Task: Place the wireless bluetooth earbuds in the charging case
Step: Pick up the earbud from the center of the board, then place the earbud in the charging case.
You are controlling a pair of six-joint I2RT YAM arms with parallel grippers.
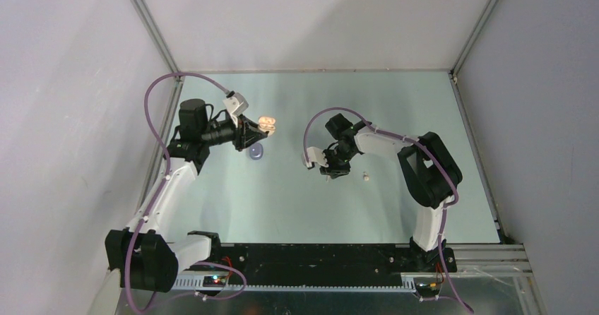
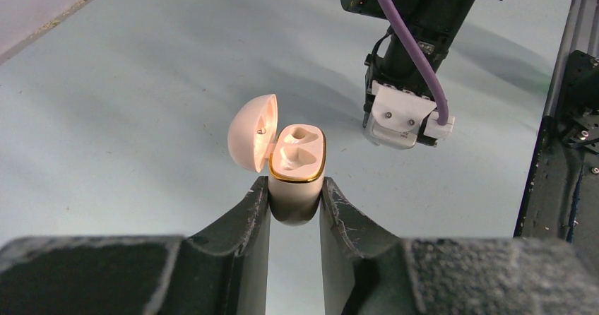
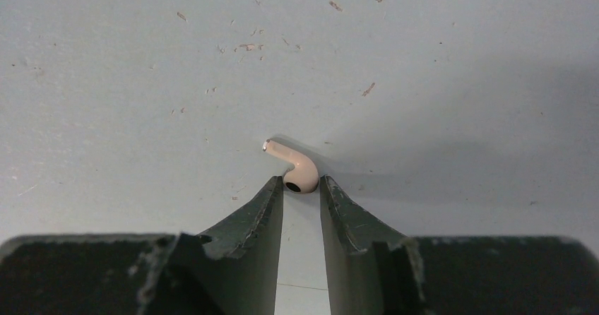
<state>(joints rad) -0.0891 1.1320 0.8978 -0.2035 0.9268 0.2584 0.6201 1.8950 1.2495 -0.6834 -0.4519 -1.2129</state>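
Table (image 1: 297, 209): a flat, matte surface of pale grey-green. In the right wrist view we see fine specks and scuffs on it.
Left gripper (image 2: 294, 188): two dark fingers with worn, scratched edges that taper to wedge tips. We record them clenched on the lower body of the charging case.
Charging case (image 2: 297, 156): a smooth, glossy cream-white shell, rounded like a pebble. It is held off the table with its mouth towards the left wrist camera. A thin gold band rims the opening. Inside we count two moulded sockets, and neither has a bud in it.
Case lid (image 2: 253, 133): a domed half-shell in the same cream finish. It is hinged open and stands to the left of the case mouth in the left wrist view.
Right gripper (image 3: 301, 184): the same dark wedge fingers, lowered close to the table. They are pinched on the bulb of one earbud.
Earbud (image 3: 300, 170): glossy cream-white, with a rounded head and a dark opening. Its short curved stem points up and to the left in the right wrist view. We cannot tell whether it rests on the surface or is just clear of it.
Second earbud (image 1: 366, 176): a tiny white piece lying loose on the table, just right of the right gripper.
Lavender object (image 1: 257, 152): small and rounded, on the table below the left gripper. We cannot make out its form.
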